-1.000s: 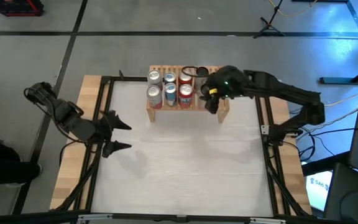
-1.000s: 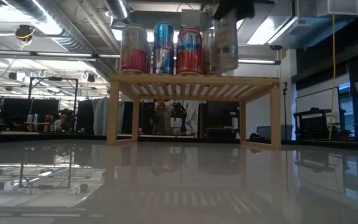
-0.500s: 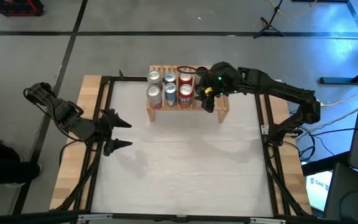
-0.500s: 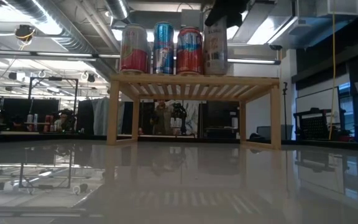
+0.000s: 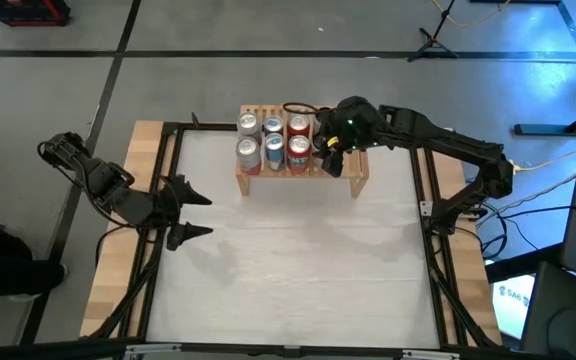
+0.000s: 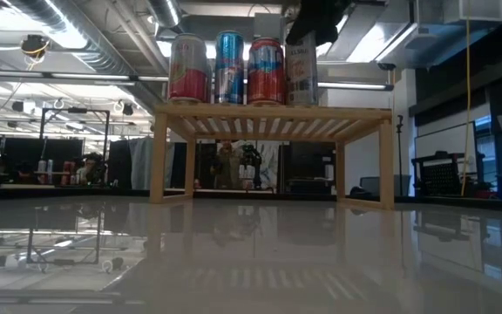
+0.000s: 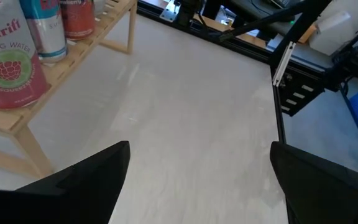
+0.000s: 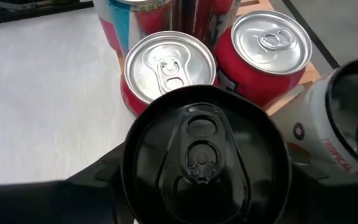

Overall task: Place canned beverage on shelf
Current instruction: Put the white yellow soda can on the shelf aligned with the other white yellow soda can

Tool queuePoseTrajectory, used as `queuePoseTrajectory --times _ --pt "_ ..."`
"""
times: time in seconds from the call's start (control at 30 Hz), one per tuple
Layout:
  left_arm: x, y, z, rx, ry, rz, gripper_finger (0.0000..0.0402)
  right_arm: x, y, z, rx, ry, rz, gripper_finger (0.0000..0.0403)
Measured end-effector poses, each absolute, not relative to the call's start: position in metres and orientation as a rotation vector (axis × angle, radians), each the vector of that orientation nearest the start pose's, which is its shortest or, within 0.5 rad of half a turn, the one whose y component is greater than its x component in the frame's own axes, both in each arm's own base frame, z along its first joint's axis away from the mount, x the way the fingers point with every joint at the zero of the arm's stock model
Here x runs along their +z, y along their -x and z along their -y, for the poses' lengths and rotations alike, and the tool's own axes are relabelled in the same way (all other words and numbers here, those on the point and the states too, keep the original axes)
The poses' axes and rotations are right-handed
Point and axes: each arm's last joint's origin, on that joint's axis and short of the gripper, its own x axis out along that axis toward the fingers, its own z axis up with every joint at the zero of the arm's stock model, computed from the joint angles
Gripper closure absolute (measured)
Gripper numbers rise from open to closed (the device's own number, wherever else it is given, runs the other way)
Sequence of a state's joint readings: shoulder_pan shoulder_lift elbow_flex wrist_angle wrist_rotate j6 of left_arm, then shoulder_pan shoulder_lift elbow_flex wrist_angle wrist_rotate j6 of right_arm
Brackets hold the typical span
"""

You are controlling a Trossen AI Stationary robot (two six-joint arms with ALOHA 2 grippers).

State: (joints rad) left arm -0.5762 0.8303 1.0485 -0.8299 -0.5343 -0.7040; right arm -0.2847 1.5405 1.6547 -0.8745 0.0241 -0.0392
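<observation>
Jaws: right gripper (image 5: 330, 152) closed on white can (image 6: 301, 75), seated on shelf (image 6: 273, 112) beside red can (image 6: 266, 71). Placement step; next: release, lift clear. Left gripper (image 5: 190, 214) spread wide, idle at table edge.

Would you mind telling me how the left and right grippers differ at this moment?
The left gripper is open and empty; the right gripper is closed on a black-topped can. The left gripper hangs at the left edge of the table, away from the shelf; the right gripper is over the shelf's right end. Both are dark and two-fingered.
</observation>
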Motion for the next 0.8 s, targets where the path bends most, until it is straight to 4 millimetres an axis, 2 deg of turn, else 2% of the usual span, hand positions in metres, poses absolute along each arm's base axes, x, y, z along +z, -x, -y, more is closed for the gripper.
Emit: queuePoseTrajectory --times 0.17,0.8 --pt "0.3568 -0.1287 0.0661 0.141 0.366 -0.503 0.0017 0.3883 -0.3064 0.0907 -0.294 -0.051 -0.759 0.0133" --pt "0.3568 -0.1288 0.067 0.118 0.378 -0.513 0.0017 0.3882 -0.3063 0.0904 -0.301 -0.056 -0.759 0.0121"
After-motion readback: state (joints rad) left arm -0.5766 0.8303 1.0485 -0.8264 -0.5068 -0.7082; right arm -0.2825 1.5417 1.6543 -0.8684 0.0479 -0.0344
